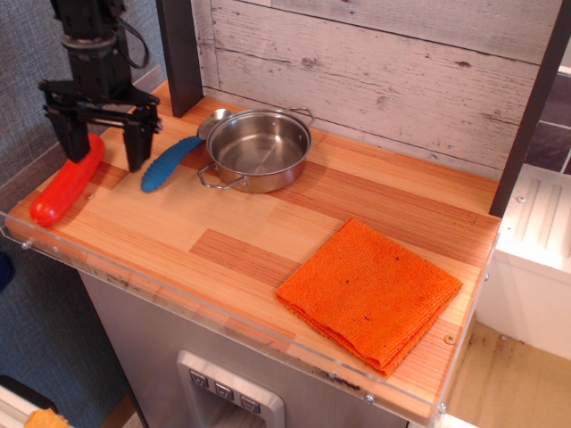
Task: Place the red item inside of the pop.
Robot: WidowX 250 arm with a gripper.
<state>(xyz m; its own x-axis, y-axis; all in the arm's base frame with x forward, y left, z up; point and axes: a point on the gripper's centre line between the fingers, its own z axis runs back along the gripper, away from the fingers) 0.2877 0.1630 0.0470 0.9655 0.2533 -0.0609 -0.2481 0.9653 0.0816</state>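
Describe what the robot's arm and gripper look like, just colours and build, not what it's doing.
The gripper is all black: a boxy cross-piece with two thick, straight fingers hanging from its ends. Above it sits a stacked, roughly cylindrical black wrist section, with a black cable looping out on the right side. No markings or labels are legible at this size.
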